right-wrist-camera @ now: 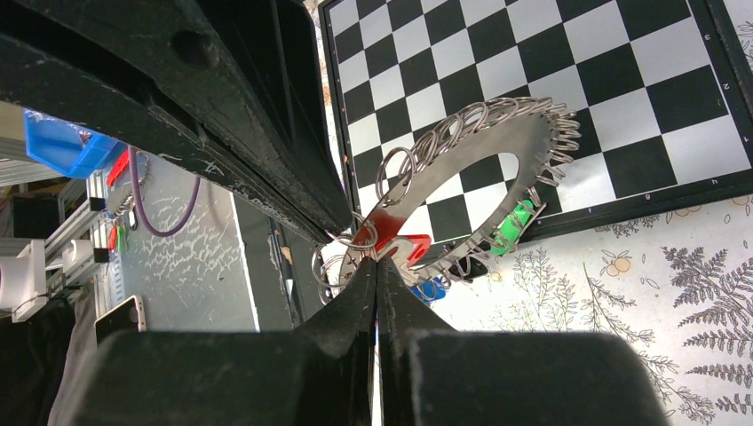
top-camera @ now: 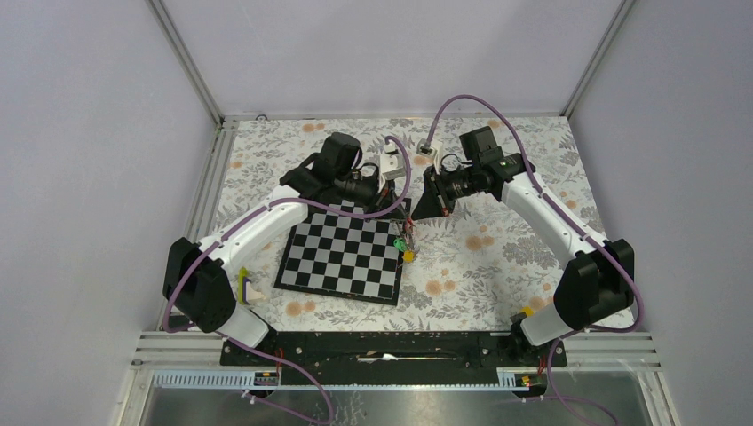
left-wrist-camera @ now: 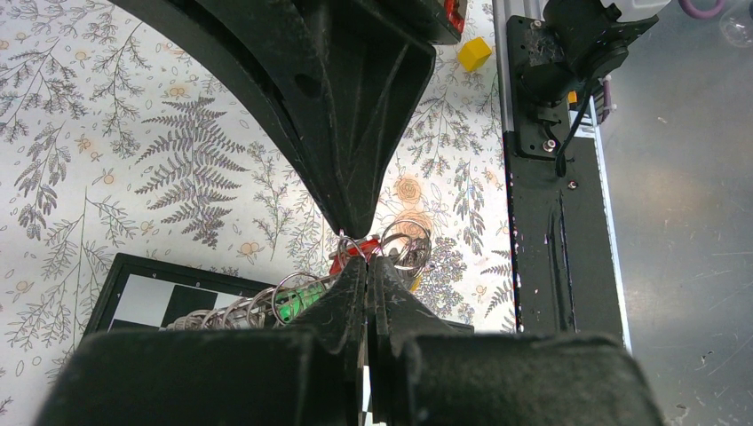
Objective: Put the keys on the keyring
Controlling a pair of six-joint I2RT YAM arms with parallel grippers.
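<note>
Keyring (right-wrist-camera: 526, 138): one, clamped by both left claw (left-wrist-camera: 367, 262) and right claw (right-wrist-camera: 377, 259); one green tag (right-wrist-camera: 515, 226).

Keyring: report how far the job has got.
Done: the green-tagged key and blue-tagged key appear to hang on the keyring among many small rings. In hand: left gripper pinches its rim; right gripper, also shut, meets it at the red-tagged key; threaded or not, unclear. Left: that key, perhaps the yellow-tagged key too.

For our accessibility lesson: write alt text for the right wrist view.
The right gripper, shut, pinches the edge of the keyring, strung with small rings, a red tag and a green tag, above a chessboard.
</note>
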